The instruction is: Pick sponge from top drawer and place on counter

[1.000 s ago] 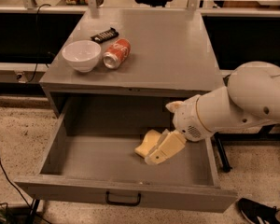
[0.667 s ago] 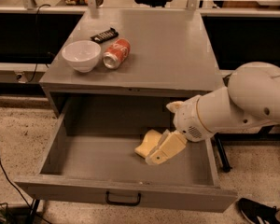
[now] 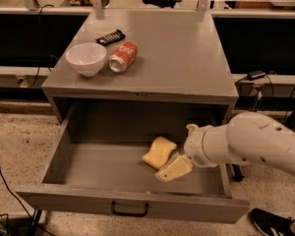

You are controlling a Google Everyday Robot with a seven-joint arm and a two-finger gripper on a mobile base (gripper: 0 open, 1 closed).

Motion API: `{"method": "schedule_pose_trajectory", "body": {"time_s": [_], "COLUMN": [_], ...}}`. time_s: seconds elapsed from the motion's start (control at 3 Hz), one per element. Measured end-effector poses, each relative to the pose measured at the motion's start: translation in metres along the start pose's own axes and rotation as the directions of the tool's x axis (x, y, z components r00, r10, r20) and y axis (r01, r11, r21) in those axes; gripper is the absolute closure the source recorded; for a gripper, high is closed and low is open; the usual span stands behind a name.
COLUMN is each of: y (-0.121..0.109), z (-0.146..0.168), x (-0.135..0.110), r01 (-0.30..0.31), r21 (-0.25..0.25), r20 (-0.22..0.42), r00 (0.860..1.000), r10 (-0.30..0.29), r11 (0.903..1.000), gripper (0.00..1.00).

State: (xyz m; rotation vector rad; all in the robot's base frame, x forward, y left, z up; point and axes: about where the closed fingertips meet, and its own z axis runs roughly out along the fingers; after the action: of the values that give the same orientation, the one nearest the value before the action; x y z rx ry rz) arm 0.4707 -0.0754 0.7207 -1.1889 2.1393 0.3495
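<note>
The top drawer is pulled wide open, with a black pull handle on its front. The pale-yellow sponge lies flat on the drawer floor, right of the middle. My gripper is down inside the drawer, just right of and in front of the sponge, close to its near edge. I cannot tell whether it touches the sponge. My white arm reaches in over the drawer's right side. The grey counter is the cabinet top above the drawer.
On the counter's left part stand a white bowl, a red soda can lying on its side, and a dark snack bar behind them. A cable lies on the floor at the left and a shoe at the right.
My arm and gripper have dropped lower and come a little toward the drawer's front. The sponge has stayed where it was on the drawer floor.
</note>
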Motion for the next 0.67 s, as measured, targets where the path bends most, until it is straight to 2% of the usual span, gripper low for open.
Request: {"method": "schedule_pose_trajectory", "body": {"time_s": [0.33, 0.67], "y": [-0.028, -0.055], "z": [0.021, 0.038], "x": [0.008, 0.001], "r01": [-0.024, -0.025], "r21": [0.104, 0.154], "r20": [0.032, 0.081], "r00": [0.999, 0.997], "r10": [0.021, 0.012], "r11": [0.9943, 0.9877], "gripper": [0.0, 0.0]}}
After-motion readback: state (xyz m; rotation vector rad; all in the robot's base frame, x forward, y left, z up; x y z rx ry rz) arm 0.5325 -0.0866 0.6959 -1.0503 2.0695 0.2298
